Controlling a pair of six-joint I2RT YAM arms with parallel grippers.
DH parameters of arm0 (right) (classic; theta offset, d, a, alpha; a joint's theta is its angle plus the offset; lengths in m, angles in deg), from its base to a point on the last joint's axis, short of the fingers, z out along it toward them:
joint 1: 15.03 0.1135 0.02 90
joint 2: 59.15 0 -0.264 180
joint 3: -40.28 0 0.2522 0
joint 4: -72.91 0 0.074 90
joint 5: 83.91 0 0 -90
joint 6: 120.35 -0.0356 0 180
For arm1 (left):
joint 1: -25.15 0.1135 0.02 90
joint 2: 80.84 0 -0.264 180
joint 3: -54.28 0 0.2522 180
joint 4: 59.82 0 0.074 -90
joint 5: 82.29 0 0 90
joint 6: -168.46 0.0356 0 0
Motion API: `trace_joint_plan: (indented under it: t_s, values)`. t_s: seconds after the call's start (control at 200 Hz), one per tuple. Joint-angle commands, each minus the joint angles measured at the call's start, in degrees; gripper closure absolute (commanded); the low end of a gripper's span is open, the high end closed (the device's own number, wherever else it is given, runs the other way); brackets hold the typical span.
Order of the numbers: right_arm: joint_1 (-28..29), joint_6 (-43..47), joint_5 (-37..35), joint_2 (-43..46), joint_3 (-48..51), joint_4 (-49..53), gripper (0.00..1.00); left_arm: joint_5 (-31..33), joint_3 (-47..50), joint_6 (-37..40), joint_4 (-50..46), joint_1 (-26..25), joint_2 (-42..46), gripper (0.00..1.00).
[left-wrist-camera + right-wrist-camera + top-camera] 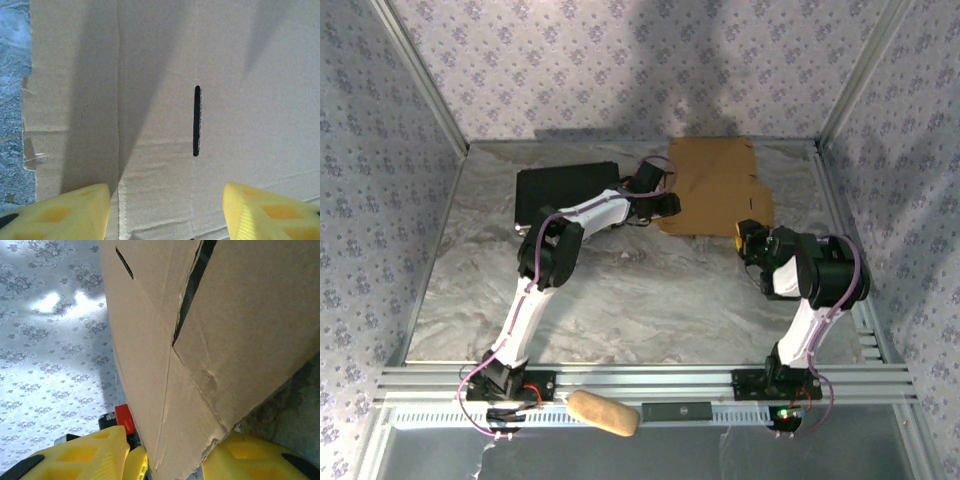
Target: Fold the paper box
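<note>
The paper box [715, 185] lies at the far side of the table [620, 310], right gripper [172, 455] closing on its near corner, left gripper [165, 205] released above it — with nothing pinning the sheet, a pull may drag or tear it

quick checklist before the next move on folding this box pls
1. Edge of the paper box sits between the fingers of the right gripper: ok.
2. Right grip clamped firmly on that edge: not yet, still closing.
3. Left gripper open above the sheet, near the slot, holding nothing: ok.
4. Box formed: not ok, the sheet lies mostly flat on the table.
5. Black case apart from the sheet: ok.
</note>
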Motion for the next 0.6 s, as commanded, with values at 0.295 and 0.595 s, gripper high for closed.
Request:
trace_joint_plan:
  t_s: [0.295,0.595]
  values:
    - [1.76,-4.77,-6.15,-3.24,-0.88,-3.06,0.98,-0.23,3.51,0.41,0.93,-0.19,7.55,0.36]
    - [3.99,-4.88,-9.90,31.99,-2.69,36.54,1.00,10.71,21.20,-0.26,5.82,-2.09,33.57,0.25]
